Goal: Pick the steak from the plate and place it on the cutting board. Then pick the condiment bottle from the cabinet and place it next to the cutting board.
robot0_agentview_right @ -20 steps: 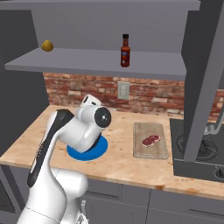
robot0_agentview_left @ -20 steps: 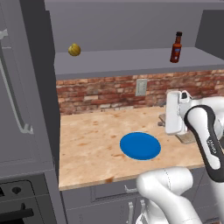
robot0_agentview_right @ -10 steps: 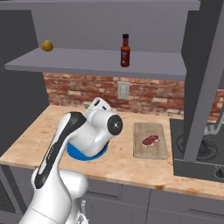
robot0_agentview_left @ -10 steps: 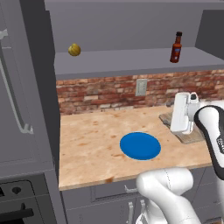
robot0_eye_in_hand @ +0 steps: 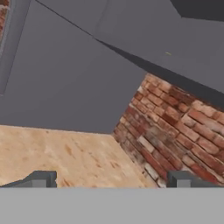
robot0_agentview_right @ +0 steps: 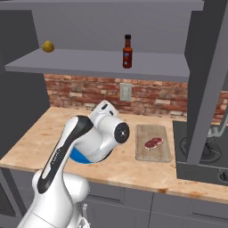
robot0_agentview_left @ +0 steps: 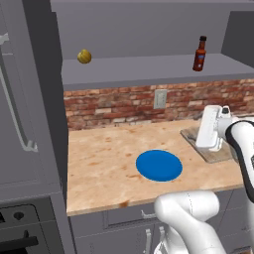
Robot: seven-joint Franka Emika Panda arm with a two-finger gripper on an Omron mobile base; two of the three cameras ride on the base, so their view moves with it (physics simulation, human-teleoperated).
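Note:
The steak (robot0_agentview_right: 153, 143) lies on the cutting board (robot0_agentview_right: 153, 153), right of the blue plate (robot0_agentview_left: 158, 165), which is bare. In the right base view my arm hides most of the plate (robot0_agentview_right: 79, 156). The condiment bottle (robot0_agentview_left: 200, 53) (robot0_agentview_right: 128, 51) stands upright on the cabinet shelf (robot0_agentview_left: 149, 68) (robot0_agentview_right: 89, 60). My white hand (robot0_agentview_left: 212, 128) hovers left of the cutting board (robot0_agentview_left: 217, 153) and covers part of it in the left base view. In the hand view my gripper (robot0_eye_in_hand: 111, 181) is open, with nothing between its fingertips (robot0_eye_in_hand: 41, 179), and faces counter top and brick wall.
A yellowish round fruit (robot0_agentview_left: 84, 56) (robot0_agentview_right: 48, 46) rests at the shelf's left end. A tall grey handled unit (robot0_agentview_left: 30, 99) borders the counter on the left. A stove (robot0_agentview_right: 202, 156) and a grey column (robot0_agentview_right: 207, 80) stand right of the board. A wall socket (robot0_agentview_left: 159, 98) is set in the bricks.
My arm has swung to the right, carrying the hand toward the cutting board, but still left of it. The jaws stayed open; steak and bottle have not moved.

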